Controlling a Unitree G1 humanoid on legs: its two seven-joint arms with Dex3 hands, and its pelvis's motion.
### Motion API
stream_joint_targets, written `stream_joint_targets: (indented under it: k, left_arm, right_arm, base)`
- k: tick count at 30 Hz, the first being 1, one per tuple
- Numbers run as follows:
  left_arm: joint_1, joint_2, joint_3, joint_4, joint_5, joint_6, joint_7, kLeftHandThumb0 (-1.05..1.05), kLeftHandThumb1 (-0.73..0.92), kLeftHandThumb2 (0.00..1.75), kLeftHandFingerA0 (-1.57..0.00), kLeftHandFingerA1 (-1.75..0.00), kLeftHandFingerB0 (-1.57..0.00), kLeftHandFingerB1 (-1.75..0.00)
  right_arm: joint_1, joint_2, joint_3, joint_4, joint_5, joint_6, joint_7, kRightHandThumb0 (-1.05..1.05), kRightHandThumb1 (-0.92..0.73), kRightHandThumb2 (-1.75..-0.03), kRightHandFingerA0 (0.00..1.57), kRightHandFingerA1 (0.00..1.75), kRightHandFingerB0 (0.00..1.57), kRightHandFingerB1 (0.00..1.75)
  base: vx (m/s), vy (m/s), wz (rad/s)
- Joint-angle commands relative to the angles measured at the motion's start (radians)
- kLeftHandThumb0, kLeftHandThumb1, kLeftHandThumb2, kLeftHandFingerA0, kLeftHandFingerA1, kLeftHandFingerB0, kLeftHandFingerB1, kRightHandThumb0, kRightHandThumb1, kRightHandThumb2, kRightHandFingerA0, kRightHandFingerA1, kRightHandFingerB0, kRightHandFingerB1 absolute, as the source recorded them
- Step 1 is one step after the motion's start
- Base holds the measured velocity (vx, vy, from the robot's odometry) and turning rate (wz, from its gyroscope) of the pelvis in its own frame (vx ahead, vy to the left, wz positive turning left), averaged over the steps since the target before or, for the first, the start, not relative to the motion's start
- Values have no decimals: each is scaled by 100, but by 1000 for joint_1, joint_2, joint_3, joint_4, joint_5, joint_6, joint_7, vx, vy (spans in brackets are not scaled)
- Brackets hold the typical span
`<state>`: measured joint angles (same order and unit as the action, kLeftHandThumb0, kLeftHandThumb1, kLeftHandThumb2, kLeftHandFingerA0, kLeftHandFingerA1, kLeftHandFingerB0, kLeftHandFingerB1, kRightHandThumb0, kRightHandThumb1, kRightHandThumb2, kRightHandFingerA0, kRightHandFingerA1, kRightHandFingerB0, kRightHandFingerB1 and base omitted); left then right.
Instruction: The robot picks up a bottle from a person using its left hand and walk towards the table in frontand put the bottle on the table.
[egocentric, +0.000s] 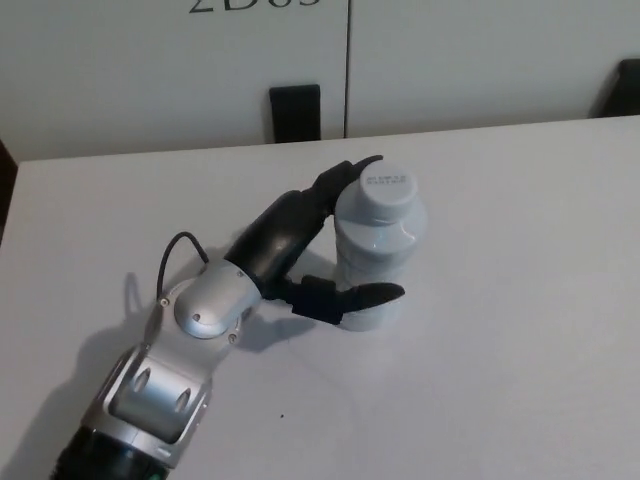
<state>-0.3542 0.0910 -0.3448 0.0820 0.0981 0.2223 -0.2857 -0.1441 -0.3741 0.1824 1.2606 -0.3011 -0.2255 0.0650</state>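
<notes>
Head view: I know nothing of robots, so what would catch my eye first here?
A pale, white-capped bottle stands upright near the middle of the white table. The black left robot hand is clasped on it from the left, fingers curled behind its neck and thumb across its lower front. A shiny silver forearm leads to it from the lower left corner.

A black left hand (318, 240) on a silver wrist, a pale grey-white bottle (378, 250), a white table (500, 300).

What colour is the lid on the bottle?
The lid of the bottle is whitish grey; head view shows it.
</notes>
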Motion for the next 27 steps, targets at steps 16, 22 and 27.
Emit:
stream_joint_targets:
  k: [16, 22, 27]
  left_arm:
    - [271, 263, 225, -231, -140, -129, -190, -90, 54, 57, 0, 0, 0, 0]
    - [552, 276, 391, -326, -242, -241, -230, -90, 53, 56, 0, 0, 0, 0]
    - [786, 229, 471, -445, -303, -356, -236, -93, 51, 57, 0, 0, 0, 0]
  right_arm:
    - [16, -10, -2, 8, -5, 23, 15, -34, -75, -62, 58, 42, 46, 37]
    - [67, -8, 1, 13, -7, 3, 15, -35, -75, -62, 59, 43, 48, 38]
    - [106, -9, -7, 11, 3, 3, 17, -34, -75, -62, 58, 42, 47, 37]
  base:
    - [-60, -229, 1]
    - [-12, -39, 0]
    - [0, 0, 0]
